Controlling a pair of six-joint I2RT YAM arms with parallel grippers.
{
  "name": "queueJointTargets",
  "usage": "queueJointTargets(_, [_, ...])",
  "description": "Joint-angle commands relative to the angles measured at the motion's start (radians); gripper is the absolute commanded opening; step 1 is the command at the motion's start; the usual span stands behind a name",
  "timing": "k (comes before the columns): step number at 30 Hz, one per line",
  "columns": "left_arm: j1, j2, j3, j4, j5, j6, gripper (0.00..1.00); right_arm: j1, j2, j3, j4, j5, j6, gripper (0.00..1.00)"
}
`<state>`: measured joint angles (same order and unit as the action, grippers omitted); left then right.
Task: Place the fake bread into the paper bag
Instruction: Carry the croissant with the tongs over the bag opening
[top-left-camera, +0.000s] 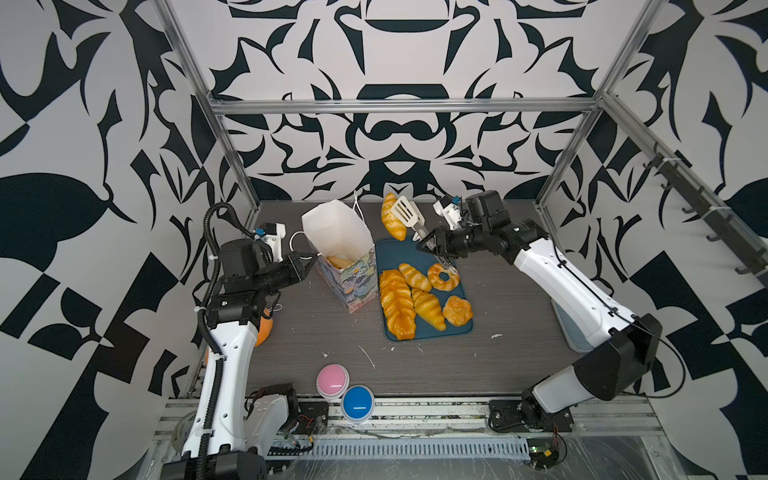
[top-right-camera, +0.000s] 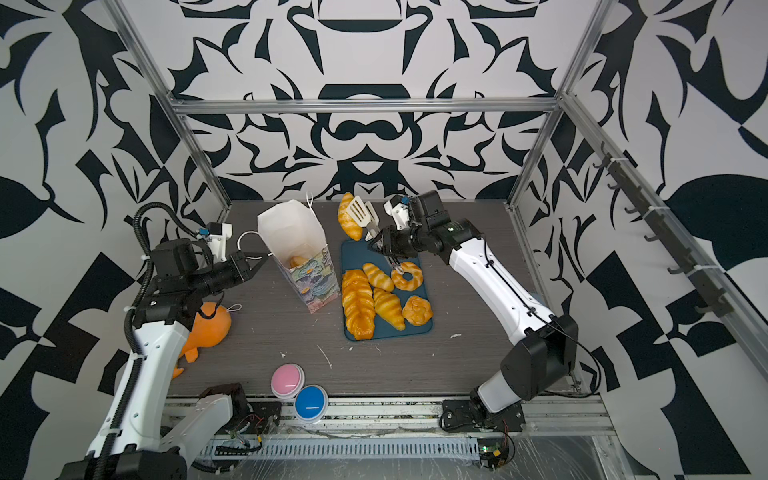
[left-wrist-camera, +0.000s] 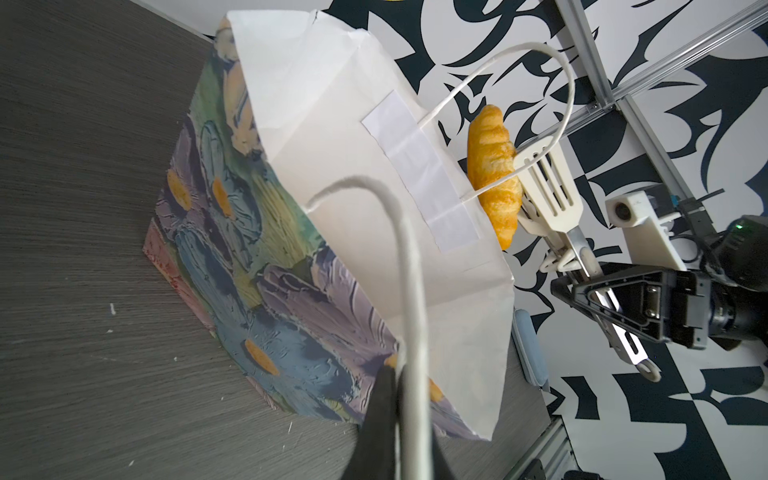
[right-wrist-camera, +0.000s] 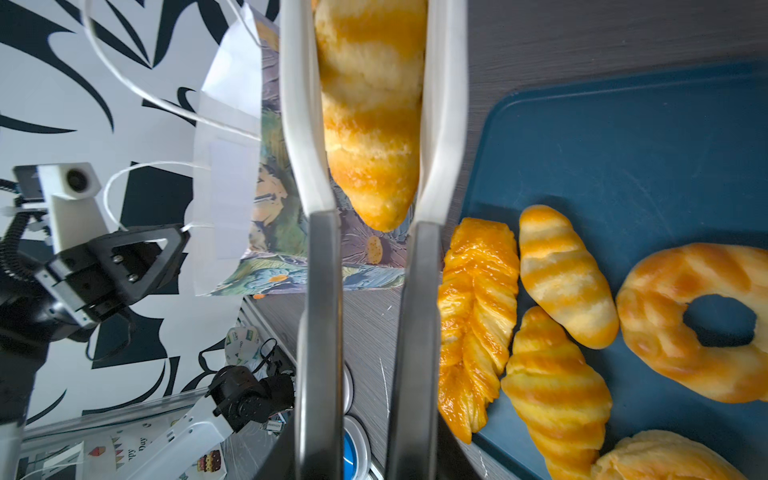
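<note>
Right wrist view, striped croissant (right-wrist-camera: 370, 124) pinched between white tongs (right-wrist-camera: 320, 311), right gripper (top-left-camera: 429, 245) clenched on the tongs' handles, croissant hung just beside the mouth of the upright paper bag (top-left-camera: 336, 232), left gripper (top-left-camera: 311, 260) clamped its cord handle (left-wrist-camera: 409, 291), five pastries (top-left-camera: 428, 309) lay on the blue tray (top-left-camera: 395, 254).

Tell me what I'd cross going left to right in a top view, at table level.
Orange toy → left gripper → bag → braided loaf → doughnut. Tongs and their croissant overlap the loaf: left out.
</note>
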<state>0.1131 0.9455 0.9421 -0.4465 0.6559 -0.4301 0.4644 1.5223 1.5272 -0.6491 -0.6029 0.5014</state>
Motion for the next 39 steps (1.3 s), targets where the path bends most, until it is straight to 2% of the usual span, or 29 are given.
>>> queueJointTargets(1, [0.004,0.006,0.007,0.003,0.021,-0.009,0.0,0.006,-0.068,0.007,0.125,-0.091,-0.019,0.35])
queueJointTargets(14, [0.003,0.006,0.001,0.003,0.019,-0.007,0.0,0.081,-0.134,-0.027,0.253,-0.209,-0.006,0.36])
queueJointTargets(22, [0.003,0.003,-0.002,0.004,0.018,-0.007,0.0,0.186,-0.128,-0.006,0.272,-0.208,-0.033,0.36])
queueJointTargets(39, [0.003,-0.005,-0.01,0.002,0.014,-0.003,0.0,0.223,-0.051,0.004,0.296,-0.186,-0.009,0.36])
